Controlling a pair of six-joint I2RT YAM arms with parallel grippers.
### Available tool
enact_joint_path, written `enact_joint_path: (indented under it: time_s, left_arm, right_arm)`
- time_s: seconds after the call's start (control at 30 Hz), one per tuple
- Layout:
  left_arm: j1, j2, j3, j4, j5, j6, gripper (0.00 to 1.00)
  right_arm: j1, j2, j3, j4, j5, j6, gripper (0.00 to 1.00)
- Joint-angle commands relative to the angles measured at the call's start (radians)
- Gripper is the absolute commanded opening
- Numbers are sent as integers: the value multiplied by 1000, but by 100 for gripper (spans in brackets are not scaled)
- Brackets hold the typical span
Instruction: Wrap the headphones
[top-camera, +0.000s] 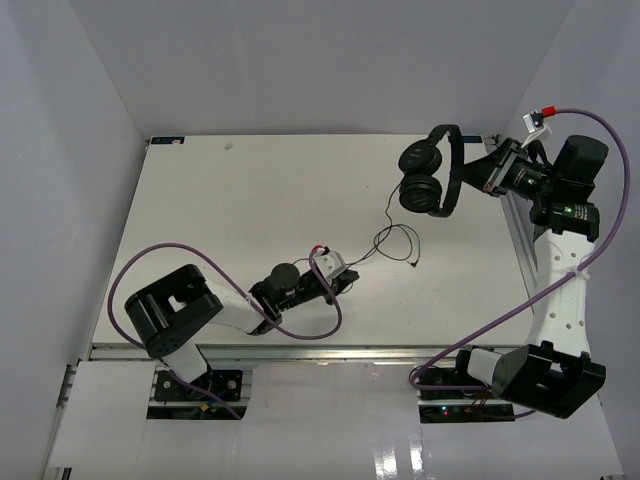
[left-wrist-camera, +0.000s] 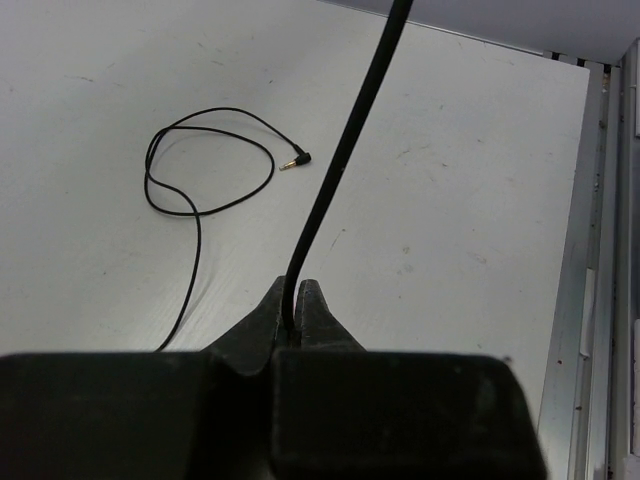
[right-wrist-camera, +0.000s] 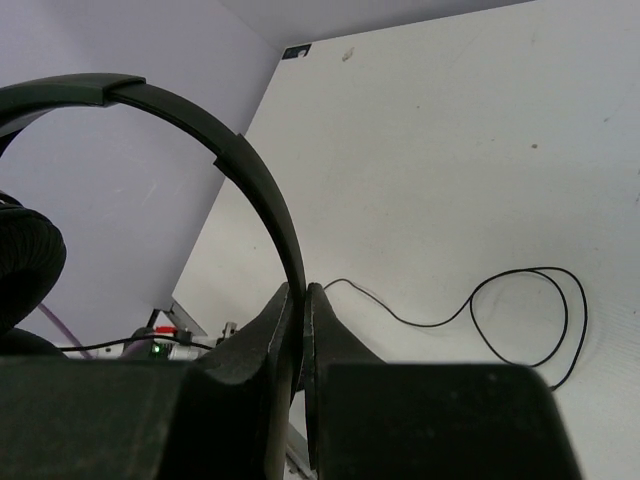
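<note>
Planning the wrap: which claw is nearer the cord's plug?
Left. The left claw pinches the cord a short way from the plug, which lies on the table; the right claw holds the headband farther off, near the table's far right corner.

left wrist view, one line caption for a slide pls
Left gripper shut on the headphone cord, its free end and plug lying looped on the white table.
</note>
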Motion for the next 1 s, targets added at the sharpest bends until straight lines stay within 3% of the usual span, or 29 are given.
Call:
enact_joint_path:
  time_s: [0.0,0.37,0.5,0.6,0.8,0.97]
  left_arm:
    - [-42,15,85,-57,-11,-51,0]
    - [-84,47,383,-467,-40,-111,0]
    - [-94,56,496,-643,-35,-113,0]
    - [-111,53,584,-792,-17,-69,0]
    - [-136,-17,674,-1048,-33,51,0]
    - [-138,-84,750,-1243,-79,167,0]
  right_arm:
    - [-4,-32,-5,80,133,135,8]
    - [68,-207,-161,129,666,188,8]
    - [147,-222,-217,179,955,40,8]
    - [180,-201,-260,220,1079,-49,8]
    - [251,-219,-391,325,1199,-236,8]
    - [324,-226,-448,364,1191,-356,8]
